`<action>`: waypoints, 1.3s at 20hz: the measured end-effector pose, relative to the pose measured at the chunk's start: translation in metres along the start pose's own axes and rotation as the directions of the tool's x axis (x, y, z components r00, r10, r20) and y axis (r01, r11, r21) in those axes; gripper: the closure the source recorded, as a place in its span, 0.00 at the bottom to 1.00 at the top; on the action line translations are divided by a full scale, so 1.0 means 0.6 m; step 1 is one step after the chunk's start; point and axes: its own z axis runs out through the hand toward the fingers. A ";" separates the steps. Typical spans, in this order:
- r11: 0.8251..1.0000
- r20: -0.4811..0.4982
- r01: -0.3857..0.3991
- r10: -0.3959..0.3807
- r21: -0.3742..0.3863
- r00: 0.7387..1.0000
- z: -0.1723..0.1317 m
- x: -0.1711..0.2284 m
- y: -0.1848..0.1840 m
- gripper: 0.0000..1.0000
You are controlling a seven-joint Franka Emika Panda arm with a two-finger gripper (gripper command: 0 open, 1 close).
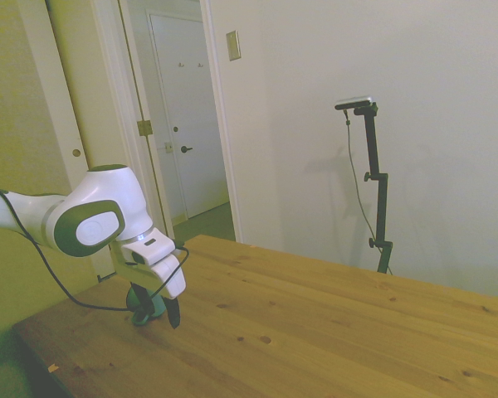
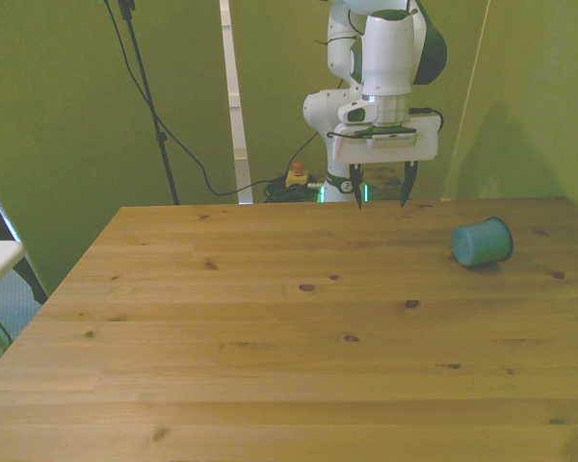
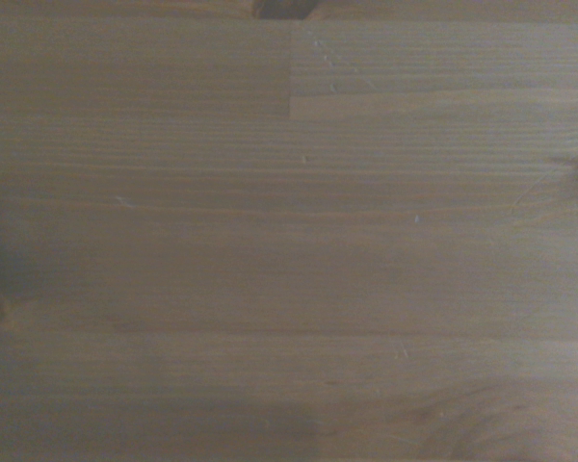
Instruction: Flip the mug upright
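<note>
Teal mug (image 2: 482, 242) lies tipped on knotty pine desk (image 2: 270, 337); gripper (image 2: 379, 200) above far edge, fingers spread, empty.

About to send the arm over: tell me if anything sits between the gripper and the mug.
Nothing visible does. The gripper hangs open above the table's far edge, and the mug lies on its side toward the front view's right, with only bare wood between them.

Likely a home: plain door (image 1: 187, 124)
</note>
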 end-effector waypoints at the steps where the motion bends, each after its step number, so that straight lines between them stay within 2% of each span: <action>1: 1.000 0.000 0.002 -0.002 0.000 1.000 0.000 0.001 -0.001 0.00; 5: 1.000 -0.009 0.031 -0.030 0.008 0.999 -0.005 0.004 -0.020 0.00; 11: 0.995 -0.028 0.097 -0.097 0.021 0.995 -0.023 -0.019 -0.151 0.00; 20: 0.980 -0.055 0.198 -0.198 -0.012 0.979 -0.034 -0.130 -0.249 0.00; 26: 0.977 -0.129 0.195 -0.206 -0.088 0.970 -0.023 -0.178 -0.295 0.00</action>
